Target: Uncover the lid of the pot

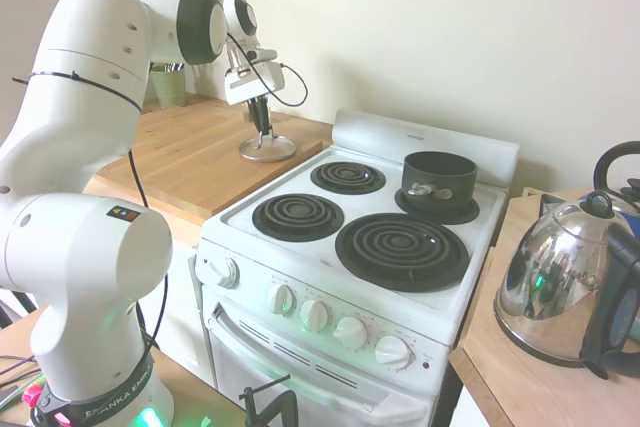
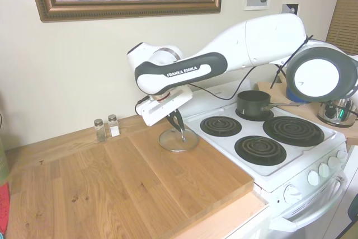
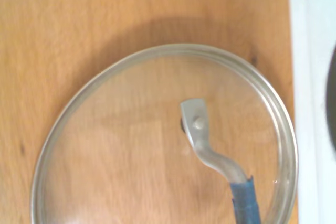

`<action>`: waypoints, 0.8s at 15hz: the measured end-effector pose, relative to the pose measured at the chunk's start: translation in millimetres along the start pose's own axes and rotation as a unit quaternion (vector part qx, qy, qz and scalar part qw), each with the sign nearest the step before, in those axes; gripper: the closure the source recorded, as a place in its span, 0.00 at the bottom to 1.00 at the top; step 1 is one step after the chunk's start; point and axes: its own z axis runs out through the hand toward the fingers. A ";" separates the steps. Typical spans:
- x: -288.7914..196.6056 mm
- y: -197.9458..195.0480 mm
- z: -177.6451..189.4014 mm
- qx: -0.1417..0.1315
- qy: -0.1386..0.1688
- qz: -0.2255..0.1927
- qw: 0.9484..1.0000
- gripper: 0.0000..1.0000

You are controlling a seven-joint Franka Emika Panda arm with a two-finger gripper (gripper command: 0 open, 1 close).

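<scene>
The glass lid [image 1: 267, 148] [image 2: 178, 141] with a silvery rim lies on the wooden counter [image 2: 112, 183], just left of the stove. My gripper [image 1: 264, 133] [image 2: 181, 132] points straight down over its middle, fingers close together on the lid's handle. From close up in the wrist view, the lid [image 3: 157, 145] shows wood through the glass and a metal loop handle with a blue-wrapped end. The dark pot [image 1: 438, 180] [image 2: 253, 103] stands uncovered on the stove's back burner, far from the gripper.
The white stove [image 1: 330, 257] has three bare coil burners, and control knobs along its front. A chrome kettle [image 1: 565, 287] sits on the counter on the stove's far side. Salt and pepper shakers [image 2: 106, 129] stand by the wall near the lid.
</scene>
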 end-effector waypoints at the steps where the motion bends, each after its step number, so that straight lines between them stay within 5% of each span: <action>1: -1.0 0.2 -0.3 0.000 -0.007 -0.003 1.000 0.00; 12: 2.8 -0.5 1.2 0.012 -0.023 -0.017 1.000 0.00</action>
